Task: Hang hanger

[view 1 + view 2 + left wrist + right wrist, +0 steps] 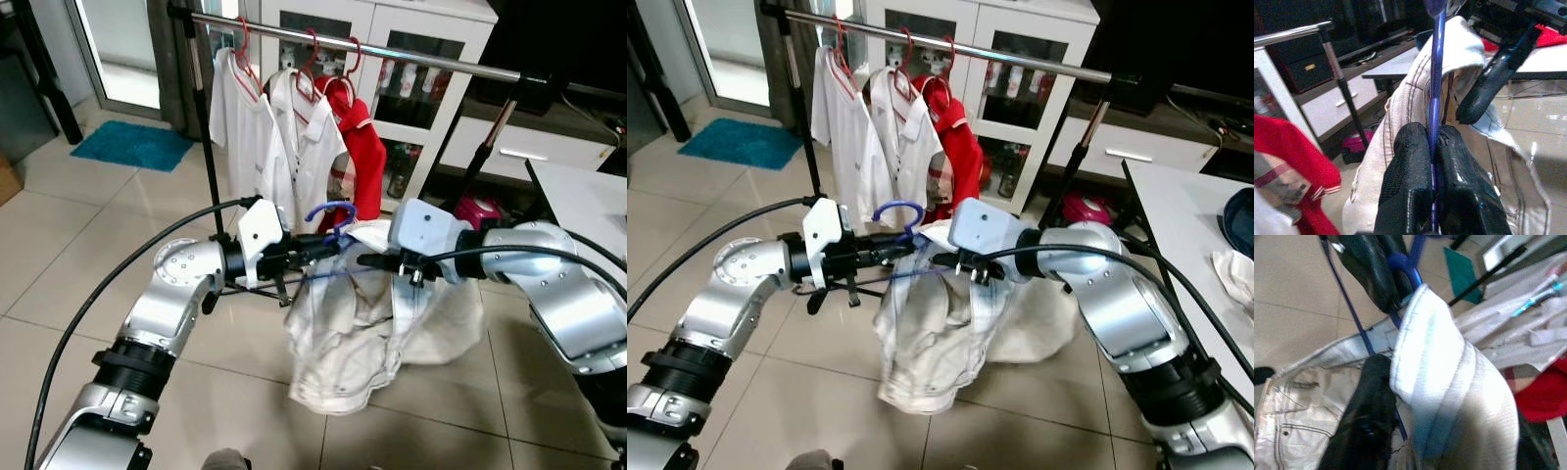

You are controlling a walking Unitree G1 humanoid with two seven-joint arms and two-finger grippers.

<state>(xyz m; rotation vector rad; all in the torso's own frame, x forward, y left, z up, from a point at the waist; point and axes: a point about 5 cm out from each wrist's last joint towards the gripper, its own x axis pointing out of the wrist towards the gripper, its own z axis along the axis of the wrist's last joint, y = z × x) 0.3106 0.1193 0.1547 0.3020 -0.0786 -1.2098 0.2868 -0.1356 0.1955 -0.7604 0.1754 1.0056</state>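
A blue hanger carries a cream garment that hangs low over the floor, well below the metal rail. My left gripper is shut on the hanger's neck just under the hook; in the left wrist view its two black fingers pinch the blue rod. From the other side my right gripper is open around the garment's upper edge at the hanger's shoulder. One black finger lies against the cream cloth in the right wrist view.
The rail holds two white shirts and a red garment on red hangers. Its black upright stands left. Behind is a white glass-door cabinet, a pink object, a teal mat, and a white table right.
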